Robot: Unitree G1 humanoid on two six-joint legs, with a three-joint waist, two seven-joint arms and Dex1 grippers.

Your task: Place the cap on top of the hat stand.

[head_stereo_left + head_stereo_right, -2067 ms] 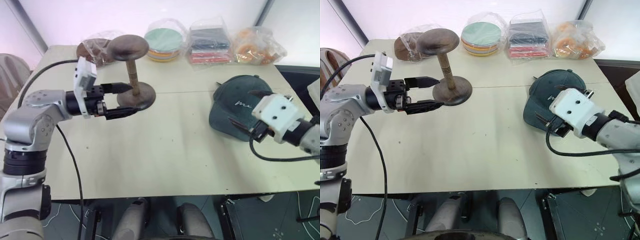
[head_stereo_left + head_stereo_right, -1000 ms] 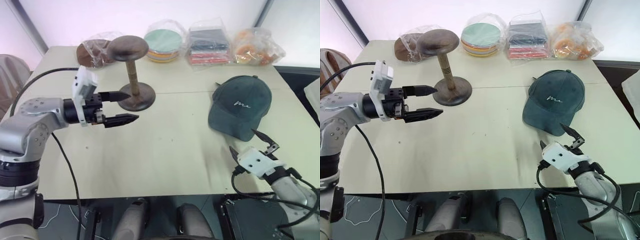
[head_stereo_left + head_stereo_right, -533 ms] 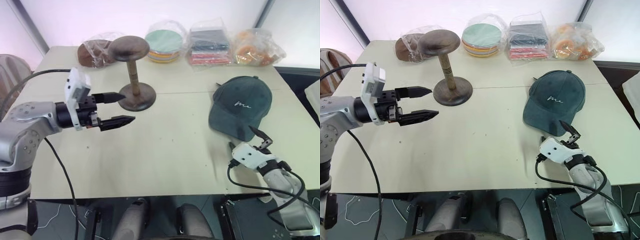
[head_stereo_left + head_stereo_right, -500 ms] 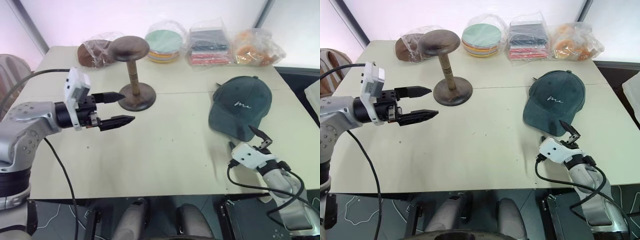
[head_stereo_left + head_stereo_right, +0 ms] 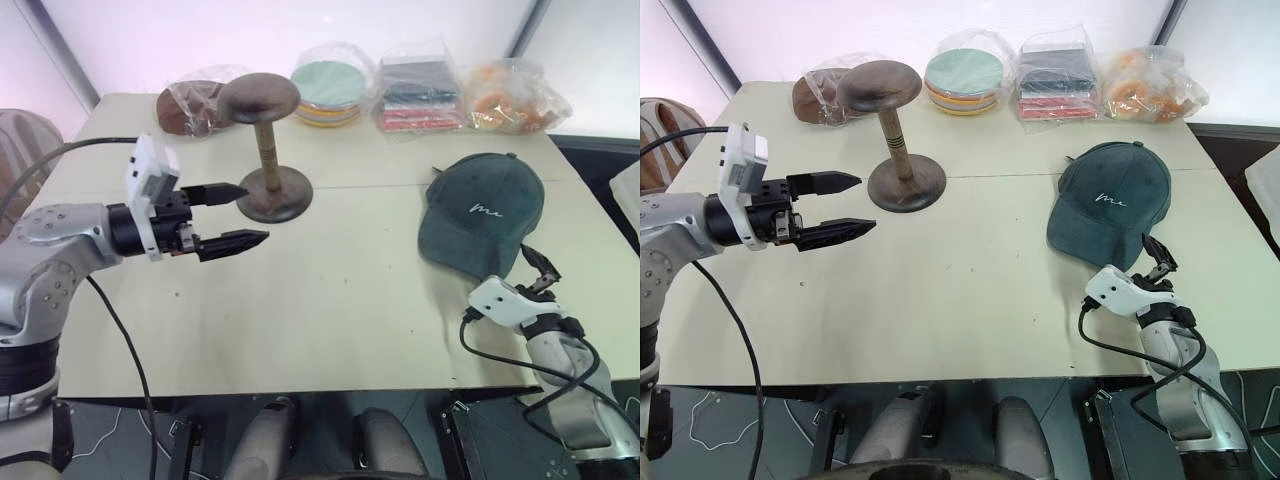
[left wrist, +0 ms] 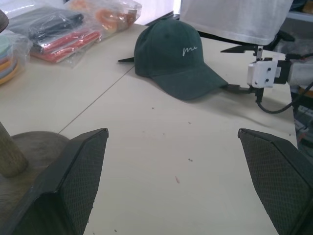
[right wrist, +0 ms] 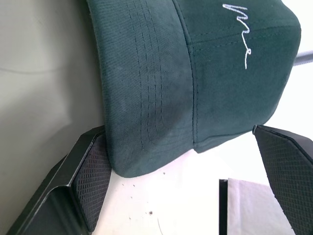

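My right gripper (image 5: 1162, 258) sits at the near right edge of the table (image 5: 330, 300), jaws spread wide with nothing in them, pointing straight at the brim of the dark green cap (image 5: 484, 211) just ahead; in the right wrist view the brim lies between the two fingers, its bill aimed back at me. The hat stand (image 5: 265, 150) stands well to the left, beside my left gripper (image 5: 240, 214), also open and empty. The right arm is plainly the nearer one for the pickup.

The dark green cloth baseball cap (image 7: 161, 83) looks matt, with stitched rows. The dark brown turned wooden hat stand (image 5: 263, 150) has a dull sheen. The pale tabletop (image 5: 330, 290) looks smooth and matt.
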